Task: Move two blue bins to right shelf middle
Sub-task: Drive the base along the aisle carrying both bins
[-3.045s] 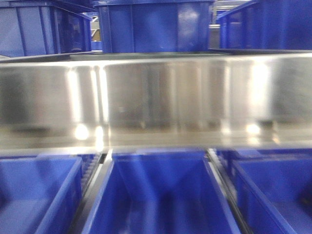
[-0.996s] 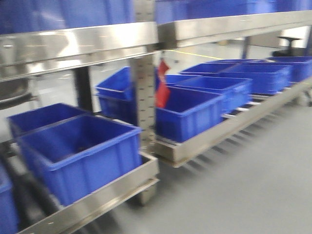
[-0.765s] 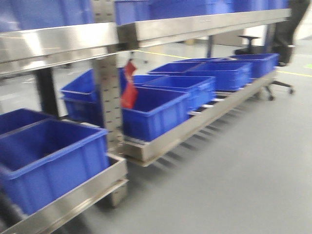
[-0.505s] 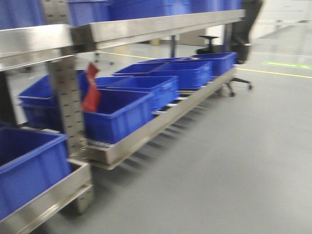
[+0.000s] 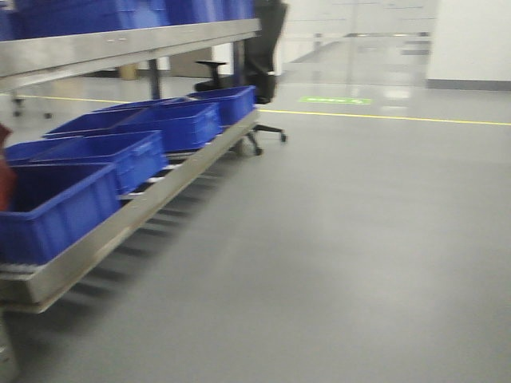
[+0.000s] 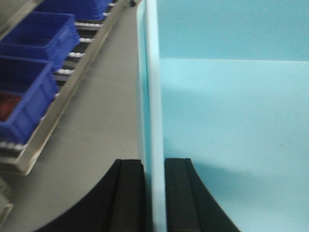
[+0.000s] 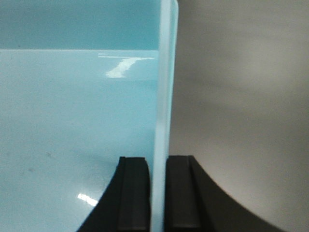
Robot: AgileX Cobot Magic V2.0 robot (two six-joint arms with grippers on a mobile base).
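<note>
Jaws of the left gripper [image 6: 154, 193] clamped on the thin upright rim of a pale blue bin [image 6: 231, 121], one black finger [image 6: 129, 195] outside the wall, the other inside. Seen from the left wrist: bin's smooth inner wall and floor filling the right of the picture, grey floor [image 6: 101, 121] to the left, and beyond it a low steel rack [image 6: 53, 121] carrying dark blue bins [image 6: 38, 34] in a row, something red lying in the nearest one. Jaws of the right gripper [image 7: 157, 193] likewise closed on the bin's opposite rim [image 7: 164, 96], pale blue interior to the left, blurred grey floor to the right. Only one pale bin told apart from these wrist pictures; whether a second sits nested under it, cannot tell. Front view: swung well to the right compared with half a second ago, the perforated upright gone from the picture, the red tag [image 5: 5, 171] now cut off at the left edge, the rack [image 5: 120, 219] with its dark blue bins [image 5: 56, 203] shrunk into the left half. Open grey floor [image 5: 343, 239] now across most of the picture, a yellow line [image 5: 383, 118] on it, a black office chair [image 5: 255, 56] at the rack's far end. Upper steel rail [image 5: 120, 44] at top left, more dark blue bins above it. Picture blurred.
</note>
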